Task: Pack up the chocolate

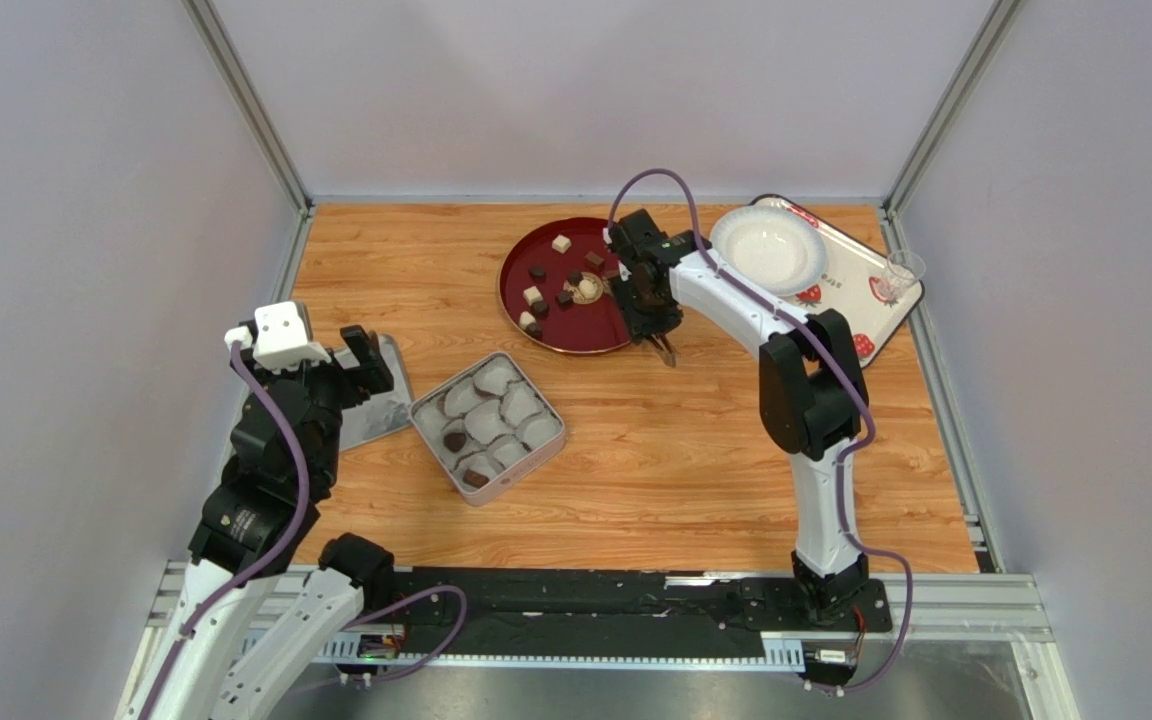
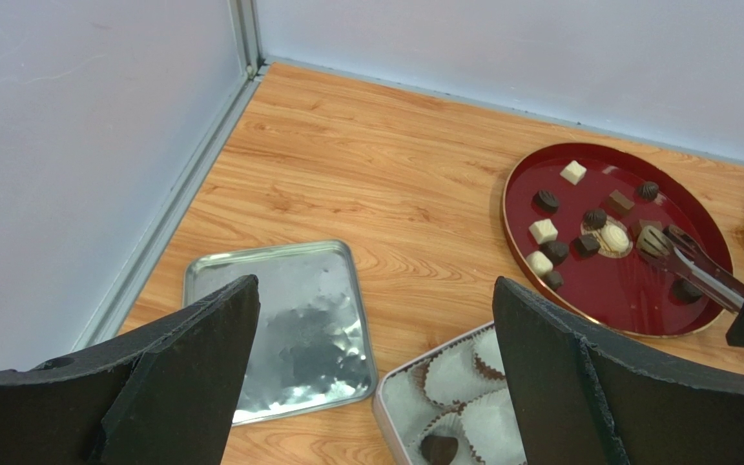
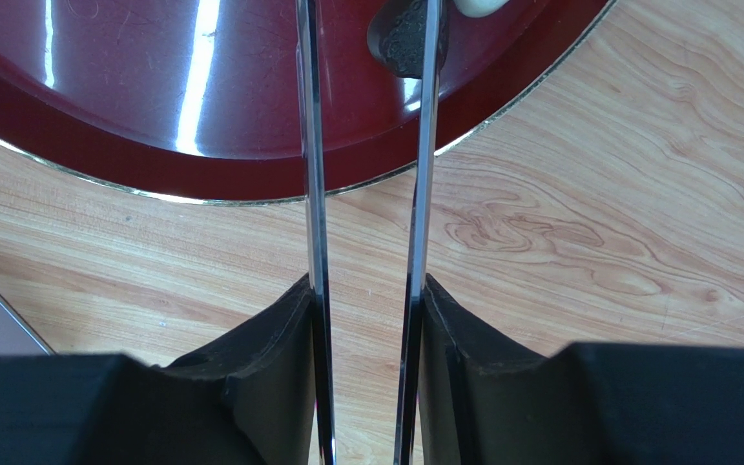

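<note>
- Your right gripper (image 3: 366,305) is clenched on the tongs (image 3: 310,145). Their tips reach a brown square chocolate (image 3: 400,39) on the red plate (image 3: 153,97).
- Your left gripper (image 2: 376,291) gapes wide, holding nothing, above the tin lid (image 2: 279,329).
- The box (image 1: 522,465) of paper cups lies between the arms.
- A white bowl (image 1: 767,248) on a tray (image 1: 856,300) sits just beside your right arm.

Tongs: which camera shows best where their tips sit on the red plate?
Left wrist: the tongs reach over the red plate, tips at a square chocolate piece. Right wrist shows only the blades close up, clamped in the right pincer. Top external: the arm hides nearly all of them.
</note>
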`<state>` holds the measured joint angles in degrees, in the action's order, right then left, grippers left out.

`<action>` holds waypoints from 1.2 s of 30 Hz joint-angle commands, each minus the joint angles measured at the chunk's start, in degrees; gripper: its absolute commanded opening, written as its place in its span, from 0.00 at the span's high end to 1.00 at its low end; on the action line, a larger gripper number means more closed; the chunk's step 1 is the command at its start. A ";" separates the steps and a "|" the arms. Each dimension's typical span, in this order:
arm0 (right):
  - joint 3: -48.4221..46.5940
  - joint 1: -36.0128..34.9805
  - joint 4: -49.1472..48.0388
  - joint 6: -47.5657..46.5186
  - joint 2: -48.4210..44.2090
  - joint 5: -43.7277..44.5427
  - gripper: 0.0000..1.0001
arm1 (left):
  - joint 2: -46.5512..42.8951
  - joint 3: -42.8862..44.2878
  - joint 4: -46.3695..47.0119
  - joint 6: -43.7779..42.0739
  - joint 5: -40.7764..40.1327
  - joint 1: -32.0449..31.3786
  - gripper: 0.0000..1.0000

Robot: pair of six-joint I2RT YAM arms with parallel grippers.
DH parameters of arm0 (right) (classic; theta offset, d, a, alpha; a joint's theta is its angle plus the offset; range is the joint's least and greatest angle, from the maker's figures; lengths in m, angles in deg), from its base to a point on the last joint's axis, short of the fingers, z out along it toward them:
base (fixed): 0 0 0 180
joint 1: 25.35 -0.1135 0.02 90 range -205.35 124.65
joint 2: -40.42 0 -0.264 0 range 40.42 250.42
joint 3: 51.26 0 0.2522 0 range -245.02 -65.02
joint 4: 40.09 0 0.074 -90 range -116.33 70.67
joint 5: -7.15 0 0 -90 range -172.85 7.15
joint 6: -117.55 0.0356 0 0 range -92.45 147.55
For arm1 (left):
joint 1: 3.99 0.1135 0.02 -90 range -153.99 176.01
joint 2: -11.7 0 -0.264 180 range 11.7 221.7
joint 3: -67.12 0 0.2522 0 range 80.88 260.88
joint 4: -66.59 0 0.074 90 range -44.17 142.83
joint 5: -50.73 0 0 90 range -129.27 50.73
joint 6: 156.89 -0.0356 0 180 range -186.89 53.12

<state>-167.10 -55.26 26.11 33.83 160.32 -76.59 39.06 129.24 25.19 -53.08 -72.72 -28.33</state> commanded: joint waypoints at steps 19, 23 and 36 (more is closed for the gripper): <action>9.35 -2.25 -3.49 -2.50 -13.89 -0.37 0.78 | -0.20 -0.81 2.06 -0.71 -0.47 0.26 0.02; 10.85 -3.84 -3.05 -2.86 -17.06 -0.55 0.78 | -0.20 -1.07 2.41 -0.80 -1.09 0.34 0.02; 11.30 -19.37 -4.28 -5.49 -22.34 -2.92 0.77 | 0.86 -2.22 3.73 -1.32 -2.14 0.43 0.02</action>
<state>-154.51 -68.90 24.65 30.47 139.99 -77.97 39.16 127.34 26.09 -53.32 -74.08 -28.22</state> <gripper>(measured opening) 0.326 0.981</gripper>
